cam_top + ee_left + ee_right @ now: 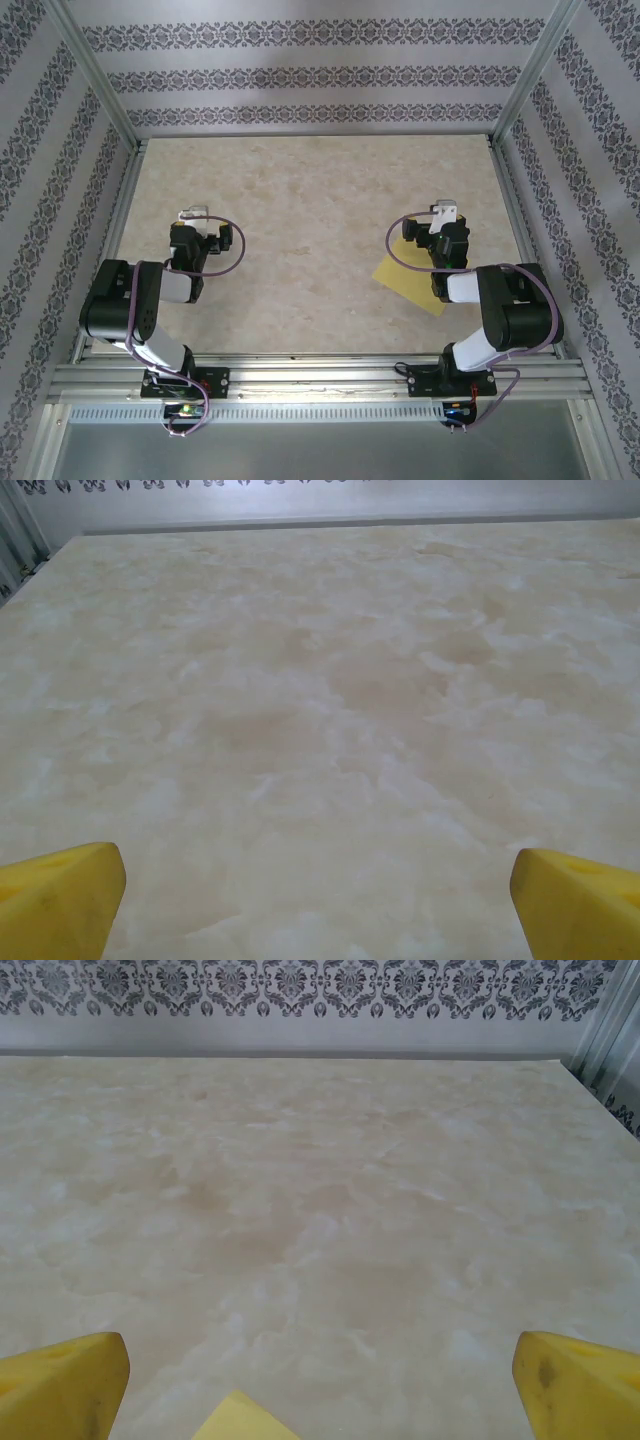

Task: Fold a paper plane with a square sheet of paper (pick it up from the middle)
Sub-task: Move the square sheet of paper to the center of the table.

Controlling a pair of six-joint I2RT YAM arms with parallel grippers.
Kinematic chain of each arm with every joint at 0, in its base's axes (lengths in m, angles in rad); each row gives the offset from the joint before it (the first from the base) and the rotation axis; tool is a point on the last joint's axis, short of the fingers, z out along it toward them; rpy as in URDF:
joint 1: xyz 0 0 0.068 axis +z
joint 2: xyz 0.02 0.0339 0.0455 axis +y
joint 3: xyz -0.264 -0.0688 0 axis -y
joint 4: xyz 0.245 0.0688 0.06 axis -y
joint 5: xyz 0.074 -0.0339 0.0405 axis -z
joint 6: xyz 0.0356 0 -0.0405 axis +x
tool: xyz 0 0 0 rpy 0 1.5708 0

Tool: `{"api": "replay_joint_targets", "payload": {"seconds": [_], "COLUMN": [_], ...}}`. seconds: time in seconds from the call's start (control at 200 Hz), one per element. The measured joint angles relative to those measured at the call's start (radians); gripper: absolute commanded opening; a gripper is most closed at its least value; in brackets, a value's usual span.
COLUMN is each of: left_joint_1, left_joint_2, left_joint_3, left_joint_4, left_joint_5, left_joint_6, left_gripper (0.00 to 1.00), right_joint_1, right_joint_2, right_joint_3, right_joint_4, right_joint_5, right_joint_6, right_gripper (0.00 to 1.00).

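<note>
We judge the task to be at its very start: the square sheet of paper lies flat on the marbled table, turned like a diamond, and we see no crease or raised edge on it, so the pickup from the middle and every fold after it are left to do. The right arm reaches over the sheet's right part and hides that side from the top camera, so we cannot tell whether anything is folded there. The right gripper sits over the sheet's far side, pointing away from it toward the patterned wall. In its own wrist view one corner of the sheet pokes up at the bottom edge, between the two yellow fingertips but nearer the left one. Those jaws are spread wide, with bare table between them. They hold nothing, and we see no contact with the paper. The left gripper is well apart from the sheet, off to its left. Its yellow fingertips are spread just as wide, over bare table, with nothing between them. By our reckoning, neither gripper is yet above the sheet's middle, where the pickup is meant to happen.
</note>
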Motion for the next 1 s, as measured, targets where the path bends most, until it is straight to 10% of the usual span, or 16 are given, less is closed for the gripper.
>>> {"api": "replay_joint_targets", "payload": {"seconds": [0.999], "left_joint_1": [-0.003], "left_joint_2": [-0.195], "left_joint_3": [0.034], "left_joint_4": [-0.208], "left_joint_5": [0.035], "left_joint_6": [-0.009], "left_gripper": [0.99], "right_joint_1": [0.009], "right_joint_2": [-0.11], "right_joint_3": [0.006], "right_joint_4": [-0.129], "right_joint_5": [0.035], "right_joint_6": [0.005], "right_gripper": [0.98]}}
